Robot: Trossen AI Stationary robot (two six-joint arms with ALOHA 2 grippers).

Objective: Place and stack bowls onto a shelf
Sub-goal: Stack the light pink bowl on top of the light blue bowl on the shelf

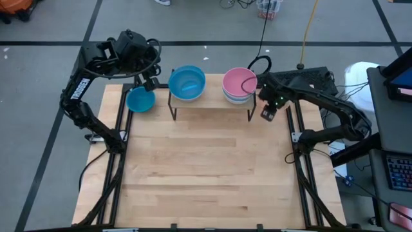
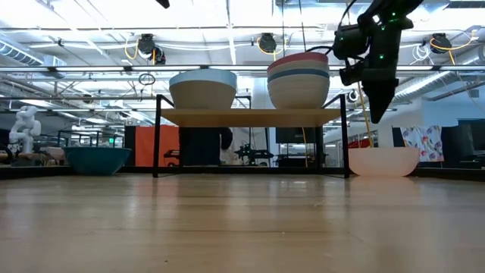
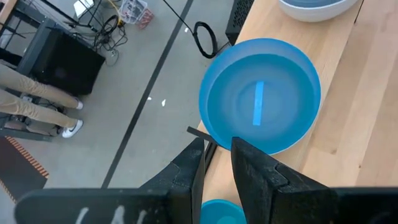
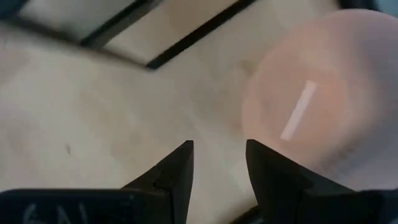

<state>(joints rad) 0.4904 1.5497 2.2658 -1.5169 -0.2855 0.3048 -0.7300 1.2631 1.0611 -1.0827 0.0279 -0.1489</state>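
While both arms sit at the far end, the table (image 1: 206, 180) is mostly bare wood up front. Shelf (image 1: 211, 103) stands at the table's far edge, centred between the arms.

On the shelf's left half: one light blue bowl (image 1: 187, 82), upright. On the right half: a stack of bowls (image 1: 239, 86), pink on top, white, blue and beige rims showing under it in the low view.

Blue bowl (image 1: 140, 100) sits on the table just left of the shelf, near the table's left edge; it shows only partly in the left wrist view (image 3: 260, 111). Peach bowl (image 2: 383, 161) sits on the table just right of the shelf, under the right arm; the right wrist view looks down on it (image 4: 317, 106).

Left gripper (image 3: 217, 163) hovers above the blue bowl, jaws slightly apart, holding nothing. Right gripper (image 4: 219, 167) hangs beside the stack's right side, above the peach bowl, jaws parted and empty.
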